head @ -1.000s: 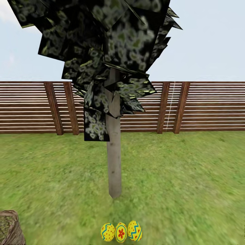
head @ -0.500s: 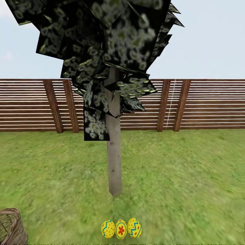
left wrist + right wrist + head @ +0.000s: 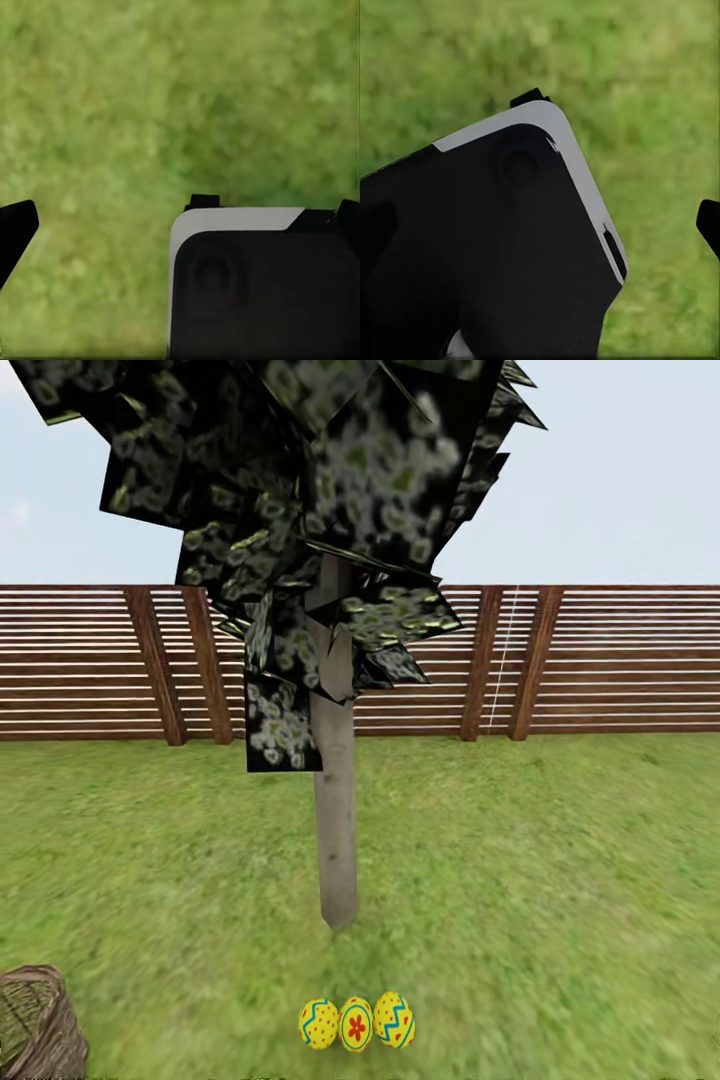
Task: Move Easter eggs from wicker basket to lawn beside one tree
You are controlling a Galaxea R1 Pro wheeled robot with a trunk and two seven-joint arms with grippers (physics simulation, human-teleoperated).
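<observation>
Head view: the tree (image 3: pixel 336 830) stands at the centre of the lawn (image 3: pixel 560 880), its pale trunk rising into dark blotched foliage that is cut off at twelve o'clock by the frame edge. Near the trunk's foot, toward six o'clock, three eggs lie in a tight row on the grass, each touching its neighbour: the red-dotted egg (image 3: pixel 319 1024), the red-flower egg (image 3: pixel 356 1025) and the blue-zigzag egg (image 3: pixel 394 1020). The wicker basket (image 3: pixel 38 1025) sits at about eight o'clock, well apart from the eggs, cropped by the frame corner so its inside cannot be seen. The slatted fence (image 3: pixel 620 660) runs behind, partly hidden by the foliage.

Left wrist view: blurred grass, with a dark robot body with a white edge (image 3: pixel 262 289) blocking much of it. One black finger tip (image 3: pixel 15 232) pokes in at nine o'clock; whether the claw is apart or together cannot be told.

Right wrist view: a similar black housing (image 3: pixel 487 247) hides most of the grass. A black sliver (image 3: pixel 709 223) shows at four o'clock; this claw's state cannot be told either.
</observation>
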